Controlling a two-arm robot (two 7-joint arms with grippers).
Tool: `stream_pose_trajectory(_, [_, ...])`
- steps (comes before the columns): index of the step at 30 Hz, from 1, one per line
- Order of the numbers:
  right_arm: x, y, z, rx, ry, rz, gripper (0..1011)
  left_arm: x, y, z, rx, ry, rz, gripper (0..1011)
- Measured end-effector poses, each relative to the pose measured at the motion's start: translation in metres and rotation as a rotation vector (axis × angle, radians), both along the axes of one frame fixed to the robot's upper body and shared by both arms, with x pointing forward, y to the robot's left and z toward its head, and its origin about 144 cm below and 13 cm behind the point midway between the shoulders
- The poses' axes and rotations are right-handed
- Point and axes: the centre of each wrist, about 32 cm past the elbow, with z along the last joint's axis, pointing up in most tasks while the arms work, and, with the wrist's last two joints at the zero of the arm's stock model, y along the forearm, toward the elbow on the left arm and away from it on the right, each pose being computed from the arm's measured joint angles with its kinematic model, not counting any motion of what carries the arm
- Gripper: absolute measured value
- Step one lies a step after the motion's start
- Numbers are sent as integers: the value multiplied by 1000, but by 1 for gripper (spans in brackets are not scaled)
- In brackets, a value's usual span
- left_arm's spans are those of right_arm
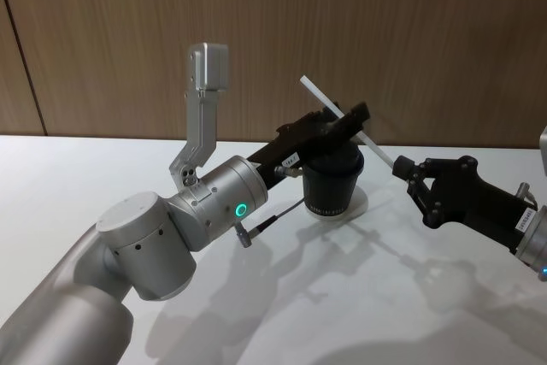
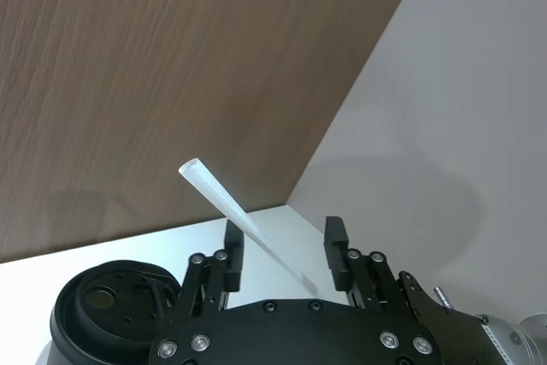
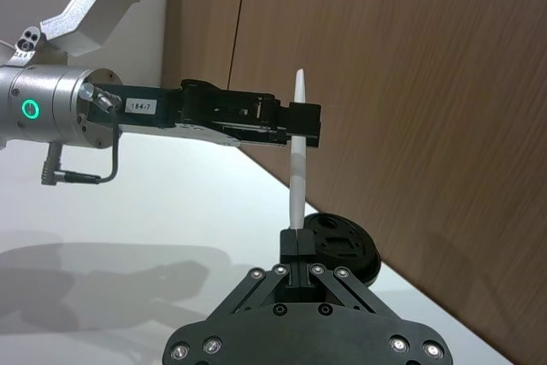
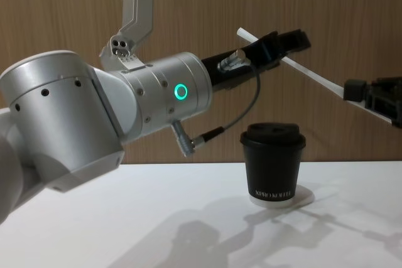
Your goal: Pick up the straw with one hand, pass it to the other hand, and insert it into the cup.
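1. The straw [image 1: 342, 114] hangs in the air with its long axis slanted. Its low end sits at the right gripper [image 1: 400, 168], and its free end points up and away past the left gripper [image 1: 357, 117], toward the wood-panelled wall [image 1: 427, 32].
2. The right gripper is clenched on the straw's lower end. The right wrist view shows what the head view cannot: its two fingers [image 3: 289, 247] are pressed together and the straw rises straight out from between them.
3. The left gripper is released. In the left wrist view its fingers [image 2: 335, 241] stand apart and the straw runs through the gap, nearer one finger. I cannot tell whether it touches that finger.
4. The chest view gives the heights. The straw crosses between the left gripper's fingertips, well above the lidded black coffee cup [image 4: 273, 167], which stands on the white table [image 4: 125, 218] below both grippers.
5. In the head view the cup lies just beneath the left gripper's fingers.
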Motion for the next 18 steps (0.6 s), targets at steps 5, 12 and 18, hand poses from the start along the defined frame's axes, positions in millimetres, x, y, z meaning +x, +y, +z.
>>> stream_pose_trajectory(5, [0, 0, 0, 0, 0, 0, 0, 0, 0, 0, 0, 1, 2, 445])
stream_pose_trajectory(12, [0, 0, 0, 0, 0, 0, 0, 0, -1, 0, 1, 1, 3, 216])
stream_pose_trajectory(18, [0, 0, 0, 0, 0, 0, 0, 0, -1, 0, 0, 1, 3, 141])
